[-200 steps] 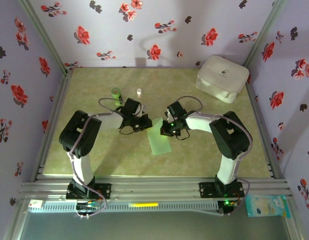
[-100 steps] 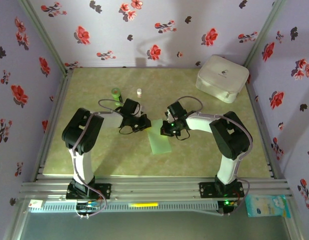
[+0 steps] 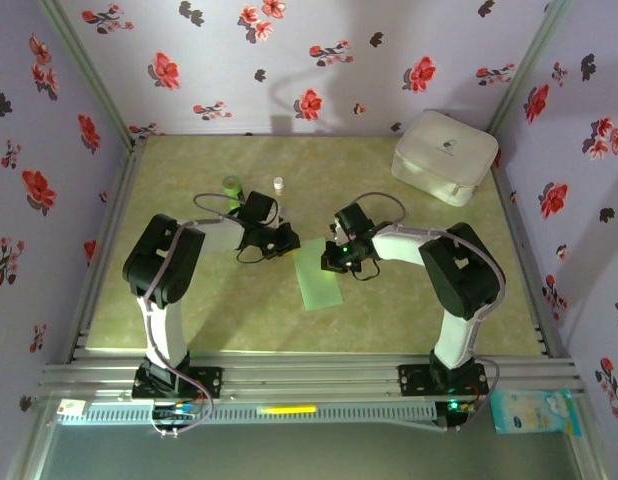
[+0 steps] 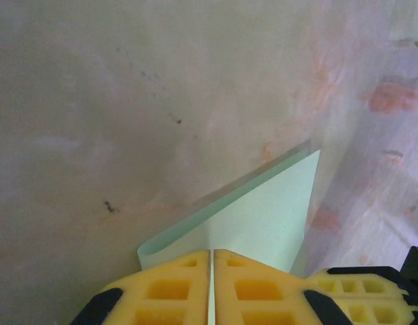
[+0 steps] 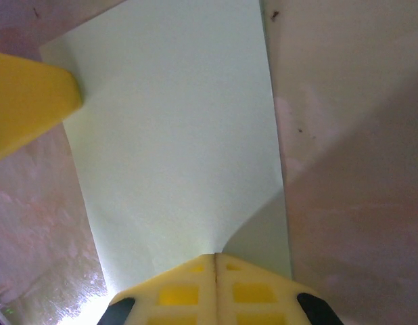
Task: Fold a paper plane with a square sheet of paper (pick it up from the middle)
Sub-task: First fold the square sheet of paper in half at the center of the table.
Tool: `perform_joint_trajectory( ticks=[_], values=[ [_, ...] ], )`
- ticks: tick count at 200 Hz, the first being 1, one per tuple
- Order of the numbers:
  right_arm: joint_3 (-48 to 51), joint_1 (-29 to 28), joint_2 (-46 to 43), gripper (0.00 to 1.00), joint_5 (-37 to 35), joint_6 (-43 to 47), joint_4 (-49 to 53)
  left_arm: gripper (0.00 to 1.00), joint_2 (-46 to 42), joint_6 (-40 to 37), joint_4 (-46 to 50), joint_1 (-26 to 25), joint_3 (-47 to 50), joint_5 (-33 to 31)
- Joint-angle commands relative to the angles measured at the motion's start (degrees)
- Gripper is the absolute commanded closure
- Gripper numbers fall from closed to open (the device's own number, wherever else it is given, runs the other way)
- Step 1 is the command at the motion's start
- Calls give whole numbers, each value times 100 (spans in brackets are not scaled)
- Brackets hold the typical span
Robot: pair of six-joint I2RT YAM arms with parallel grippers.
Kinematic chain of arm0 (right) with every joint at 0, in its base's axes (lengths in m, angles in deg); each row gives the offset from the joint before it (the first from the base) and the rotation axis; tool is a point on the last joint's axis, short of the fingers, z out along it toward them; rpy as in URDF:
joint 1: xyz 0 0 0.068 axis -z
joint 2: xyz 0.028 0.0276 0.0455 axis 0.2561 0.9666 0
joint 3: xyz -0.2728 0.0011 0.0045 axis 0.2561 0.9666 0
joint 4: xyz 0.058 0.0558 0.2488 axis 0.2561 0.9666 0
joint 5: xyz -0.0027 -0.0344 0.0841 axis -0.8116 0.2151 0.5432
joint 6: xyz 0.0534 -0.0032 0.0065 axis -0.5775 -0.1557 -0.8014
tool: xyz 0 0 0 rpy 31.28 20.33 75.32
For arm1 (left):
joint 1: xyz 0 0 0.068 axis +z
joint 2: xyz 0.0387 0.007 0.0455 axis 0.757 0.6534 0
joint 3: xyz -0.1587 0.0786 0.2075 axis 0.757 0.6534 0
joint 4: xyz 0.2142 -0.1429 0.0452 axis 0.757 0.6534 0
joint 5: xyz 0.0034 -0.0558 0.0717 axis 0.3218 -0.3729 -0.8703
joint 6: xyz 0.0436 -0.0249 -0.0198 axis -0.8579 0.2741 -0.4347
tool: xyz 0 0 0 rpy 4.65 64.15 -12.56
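- Pressing down on the square sheet of paper (image 5: 175, 135), the right end effector (image 5: 214, 263) has its fingers pressed together; the sheet lies flat there.
- Left end effector (image 4: 212, 257) is likewise closed, apparently on a corner of the sheet.
- Sheet lies mid-tabletop (image 3: 189, 310) between the arms, doubled into a long strip.
- Judged step: early, centre fold made, nose corners unfolded.
- Next move calls for carrying the corner over without dragging the strip.

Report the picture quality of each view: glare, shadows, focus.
Top external: soft, slightly hazy light, faint shadows on the table. Left wrist: table washed out and blurred, green paper edge fairly crisp. Right wrist: glare on the table bottom left, broad diagonal shadow at right, yellow fingers blurred.
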Motion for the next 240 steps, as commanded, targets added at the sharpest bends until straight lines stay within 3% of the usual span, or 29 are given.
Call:
perform_joint_trajectory(
  ticks=[1, 117, 165, 240],
  values=[
    [371, 67, 314, 100, -593, -24, 884, 91, 246, 108, 51, 91, -29, -126],
    [433, 67, 244, 100, -630, -36, 894, 93, 278, 196, 970, 363, -442, -1145],
    [449, 67, 224, 100, -628, -45, 866, 92, 155, 179, 942, 366, -409, -1097],
    [433, 67, 229, 100, -599, -126, 786, 88, -901, 248, 823, 119, -250, -986]
  ],
)
